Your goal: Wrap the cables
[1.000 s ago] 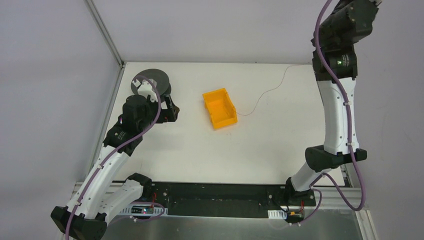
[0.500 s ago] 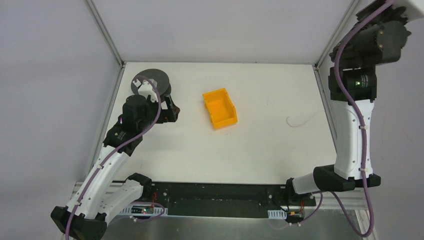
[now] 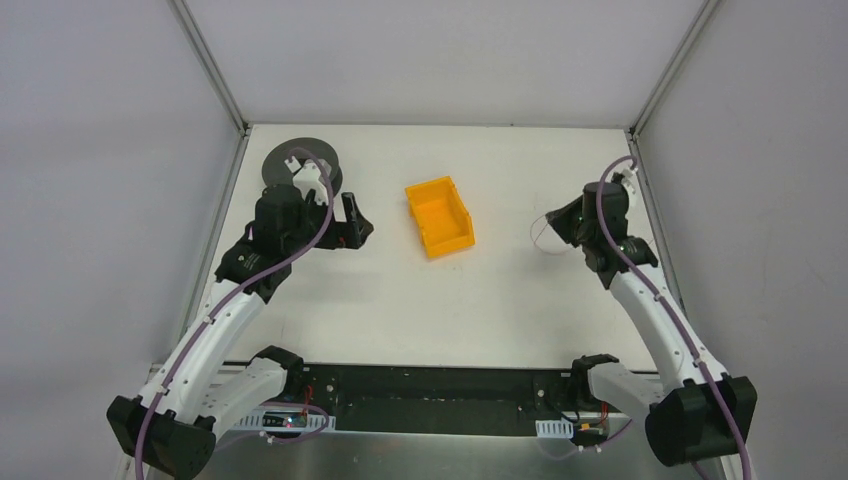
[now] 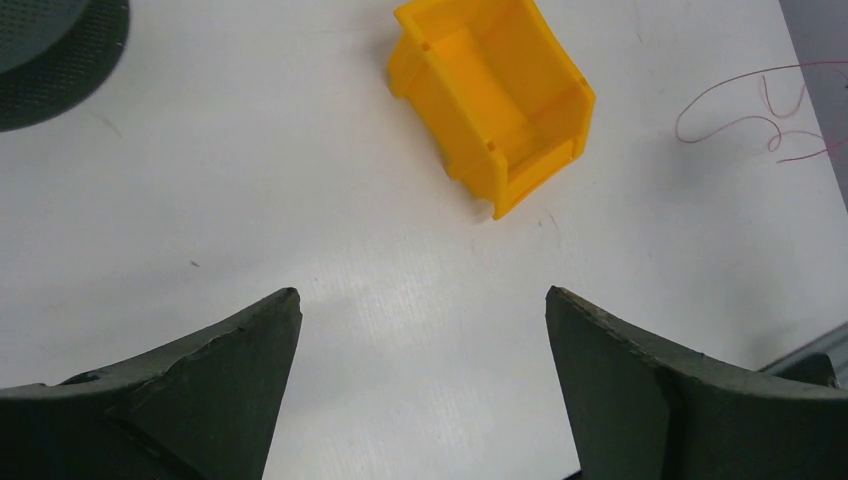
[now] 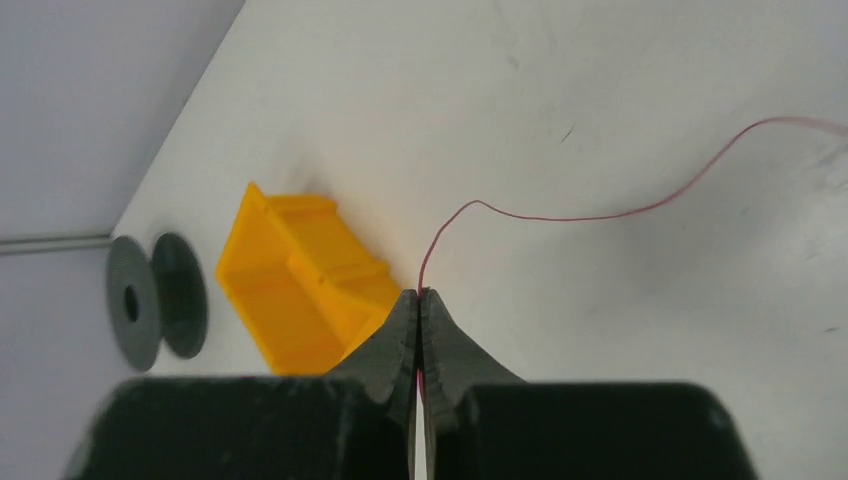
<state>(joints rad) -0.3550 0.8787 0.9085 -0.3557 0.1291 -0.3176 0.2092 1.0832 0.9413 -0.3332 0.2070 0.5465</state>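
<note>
The cable point(image 5: 560, 217) is a hair-thin red wire. My right gripper point(image 5: 419, 293) is shut on one end of it, and the wire rises from the jaw tips, bends, and trails off to the right over the table. From above, the right gripper point(image 3: 553, 222) sits low over the table, right of the yellow bin, with a small loop of cable point(image 3: 541, 235) at its tips. The left wrist view catches loose curls of the cable point(image 4: 679, 125) at top right. My left gripper point(image 4: 420, 295) stands open over bare table with nothing between its fingers, left of the bin in the top view point(image 3: 355, 225).
A yellow bin point(image 3: 440, 215) lies in the middle of the table, also in the left wrist view point(image 4: 495, 100) and the right wrist view point(image 5: 300, 280). A black spool point(image 3: 300, 160) stands at the back left, behind the left gripper. Frame posts rise at both back corners.
The right arm has swung down from high at the back right to low over the table beside the bin, bringing the cable with it. The left gripper has shifted slightly right.
</note>
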